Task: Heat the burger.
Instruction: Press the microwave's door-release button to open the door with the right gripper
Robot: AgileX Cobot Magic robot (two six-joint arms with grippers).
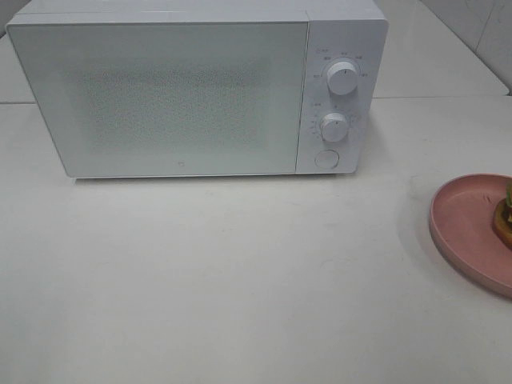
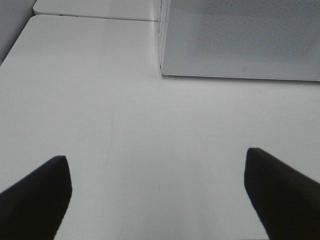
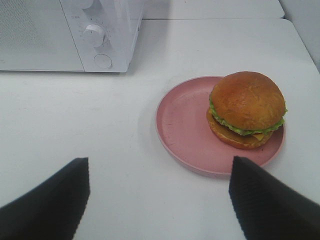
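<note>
The burger (image 3: 247,109), with a glossy golden-brown bun, green lettuce and a dark patty, sits on a round pink plate (image 3: 185,125). In the high view only a sliver of the burger (image 1: 504,216) shows at the right edge, on the plate (image 1: 464,224). My right gripper (image 3: 159,187) is open, hovering short of the plate with nothing between its fingers. Over bare table my left gripper (image 2: 157,182) is open too, in front of the microwave (image 2: 240,40). The white microwave (image 1: 200,88) stands at the back with its door closed. Neither gripper shows in the high view.
The microwave's control panel has two dials (image 1: 342,78) and a round button (image 1: 326,158) on its right side. The white table (image 1: 224,272) stretches in front of it. A seam between tabletops runs behind the microwave.
</note>
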